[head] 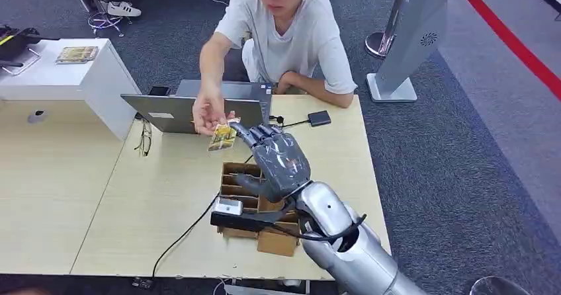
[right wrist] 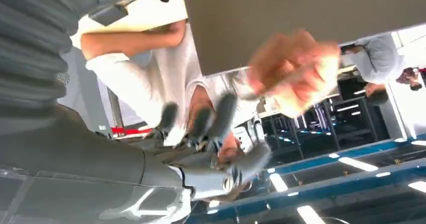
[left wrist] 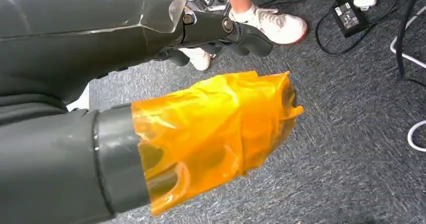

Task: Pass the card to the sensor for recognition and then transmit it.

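A yellow patterned card hangs over the table in front of the laptop, pinched in a person's hand. My right hand is raised just right of it, fingers stretched out and apart, their tips beside the card's edge. In the right wrist view my right hand has nothing between its blurred fingers, and the person's hand is blurred beyond them. The white sensor sits on a black bar below my right hand. My left hand hangs over the carpet holding nothing, its thumb wrapped in orange tape.
A cardboard box with compartments stands under my right forearm. A grey laptop and a small black device lie at the table's far edge, where the person sits. Cables run across the table. A white cabinet stands at the left.
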